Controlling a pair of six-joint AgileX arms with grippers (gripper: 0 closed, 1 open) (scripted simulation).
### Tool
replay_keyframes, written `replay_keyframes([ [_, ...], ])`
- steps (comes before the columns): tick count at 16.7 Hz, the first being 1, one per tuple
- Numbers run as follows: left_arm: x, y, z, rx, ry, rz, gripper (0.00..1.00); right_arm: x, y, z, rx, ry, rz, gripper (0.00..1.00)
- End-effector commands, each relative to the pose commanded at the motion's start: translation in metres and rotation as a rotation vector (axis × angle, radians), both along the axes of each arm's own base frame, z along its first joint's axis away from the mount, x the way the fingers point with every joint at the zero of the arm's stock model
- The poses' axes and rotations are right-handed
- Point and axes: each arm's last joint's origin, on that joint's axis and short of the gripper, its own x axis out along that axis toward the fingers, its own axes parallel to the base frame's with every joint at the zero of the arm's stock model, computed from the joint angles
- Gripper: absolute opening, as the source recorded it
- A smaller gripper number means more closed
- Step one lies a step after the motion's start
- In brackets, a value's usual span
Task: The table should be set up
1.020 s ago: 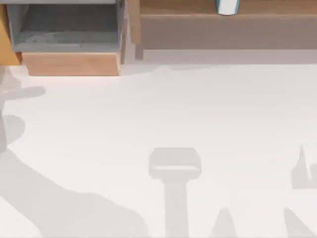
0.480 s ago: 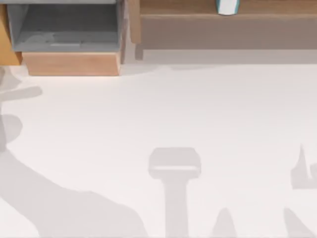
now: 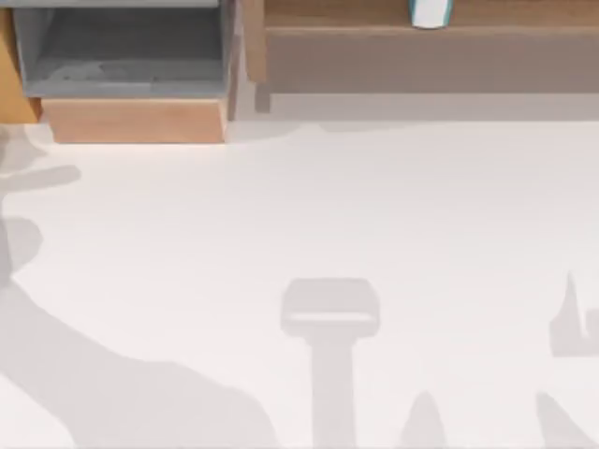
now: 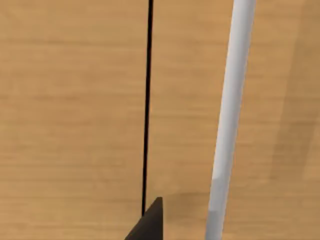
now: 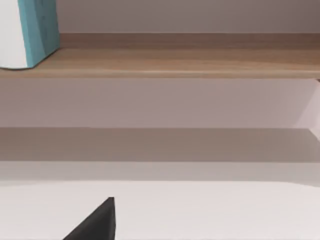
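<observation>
The floor (image 3: 374, 215) is the largest thing here — a plain white surface spreading across most of the top view, its long axis running from the view's left to its right, with only grey shadows lying on it. In the right wrist view the same white surface (image 5: 210, 210) stretches flat toward the shelf.

Along the far edge, on the right, runs the long light-brown wooden shelf (image 3: 421, 14), also lengthwise left to right; the right wrist view shows its board (image 5: 175, 62) level, raised above the floor. At the far left stands the wooden-fronted box (image 3: 136, 120), its grey inside open toward the front.

On the shelf stands a white and teal container (image 3: 430, 12), upright, touching the board (image 5: 27, 32).

In the left wrist view, the left gripper's dark fingertip (image 4: 150, 225) is close to a wooden panel (image 4: 70, 115), which bears a thin black seam and a white bar (image 4: 232, 110). The right gripper's dark fingertip (image 5: 97, 222) hangs over the floor. With either gripper, how far the fingers are apart cannot be told — nothing is seen held.
</observation>
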Motion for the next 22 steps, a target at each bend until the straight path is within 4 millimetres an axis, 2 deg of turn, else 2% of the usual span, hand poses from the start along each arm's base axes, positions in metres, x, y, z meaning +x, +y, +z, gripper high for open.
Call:
replay_keyframes([
  [8, -0.037, 0.001, -0.001, 0.0, 0.001, 0.003, 1.0, 0.0, 0.0, 0.0, 0.0, 0.0, 0.0, 1.0],
  [14, -0.036, 0.0, -0.003, -0.003, 0.007, 0.0, 1.0, 0.0, 0.0, 0.0, 0.0, 0.0, 0.0, 1.0],
  [16, -0.032, -0.017, 0.0, -0.048, 0.022, -0.031, 1.0, 0.0, 0.0, 0.0, 0.0, 0.0, 0.0, 1.0],
  [18, -0.027, -0.048, -0.001, -0.128, 0.06, -0.084, 1.0, 0.0, 0.0, 0.0, 0.0, 0.0, 0.0, 1.0],
  [22, -0.019, -0.127, -0.005, -0.297, 0.168, -0.199, 1.0, 0.0, 0.0, 0.0, 0.0, 0.0, 0.0, 1.0],
])
